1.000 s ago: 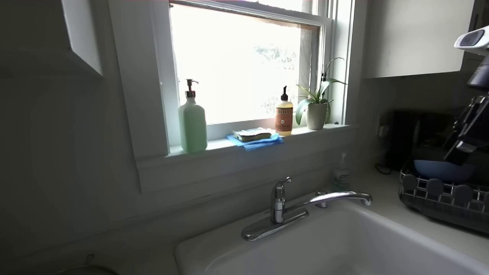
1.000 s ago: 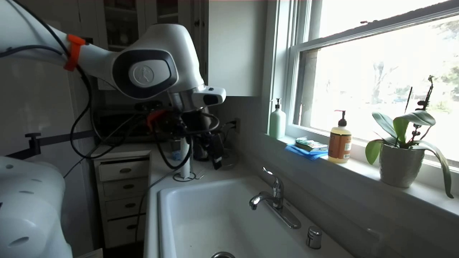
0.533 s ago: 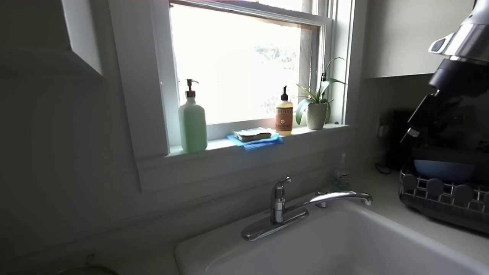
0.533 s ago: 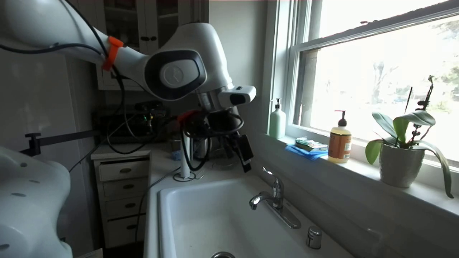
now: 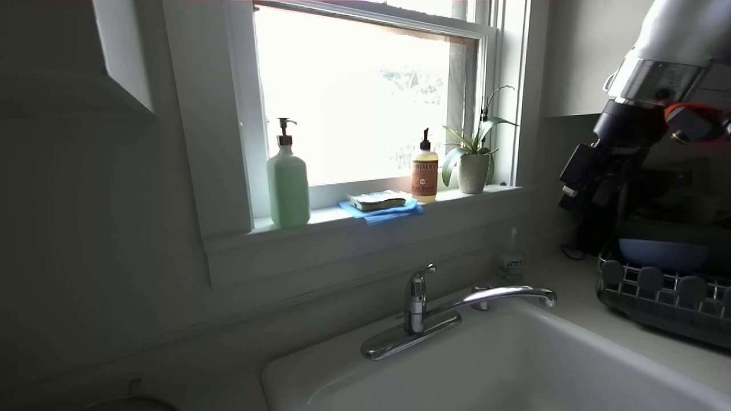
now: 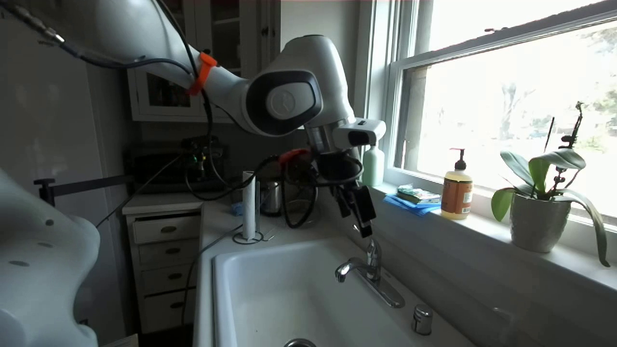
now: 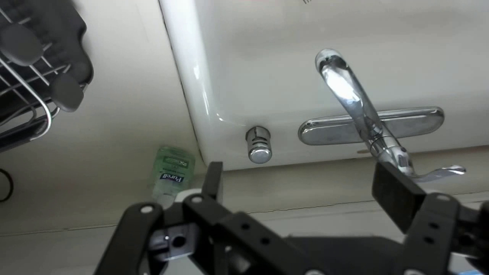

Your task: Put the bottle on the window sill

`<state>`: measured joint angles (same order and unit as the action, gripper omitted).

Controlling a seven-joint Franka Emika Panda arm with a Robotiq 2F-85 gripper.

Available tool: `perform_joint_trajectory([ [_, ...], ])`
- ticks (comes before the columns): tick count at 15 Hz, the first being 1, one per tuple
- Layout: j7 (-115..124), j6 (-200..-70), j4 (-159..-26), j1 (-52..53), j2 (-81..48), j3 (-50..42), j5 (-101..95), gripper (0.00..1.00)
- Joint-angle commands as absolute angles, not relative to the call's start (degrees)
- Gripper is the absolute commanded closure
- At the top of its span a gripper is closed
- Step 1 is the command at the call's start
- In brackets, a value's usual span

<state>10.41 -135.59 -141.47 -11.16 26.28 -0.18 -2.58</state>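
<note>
we see the gripper (image 7: pixel 301 183) hanging in the air, its fingers (image 7: pixel 395 196) spread well apart with nothing between them. the purell sanitizer bottle (image 7: pixel 172 170), which we take to be the one meant, stands on the countertop (image 7: pixel 122 95) just beside the corner of the sink (image 7: pixel 191 76), its long axis upright; in the wrist view it lies outside the gap, beyond the left-hand finger, its top partly hidden. we judge that the coming move turns on this offset, calling for a sideways shift toward the dish rack (image 7: pixel 67 91) side, then a descent. farther out, the window sill (image 6: pixel 487 232) bears a green pump bottle (image 5: pixel 288 185), a blue cloth (image 5: pixel 394 214), an orange-labelled soap bottle (image 5: pixel 424 174) and a potted orchid (image 6: pixel 540 221).
</note>
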Motion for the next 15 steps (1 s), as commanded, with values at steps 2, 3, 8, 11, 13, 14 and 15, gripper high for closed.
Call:
perform_joint_trajectory([
  [2,10.78,-135.39,-140.68,-10.24,25.06,-1.16,-3.03,0.0],
  [3,10.78,-135.39,-140.71,-10.2,25.06,-1.17,-3.03,0.0],
  [8,12.2,-135.09,-139.28,-10.71,23.82,-1.01,-3.07,0.0],
  [11,16.21,-136.23,-134.83,-12.26,18.85,-1.37,-3.23,0.0],
  [13,18.71,-136.77,-131.42,-12.98,15.53,-1.89,-3.41,0.0],
  [14,20.05,-136.89,-129.25,-13.36,13.48,-2.09,-3.81,0.0],
  [15,20.97,-137.2,-127.32,-13.63,11.53,-2.38,-4.08,0.0],
])
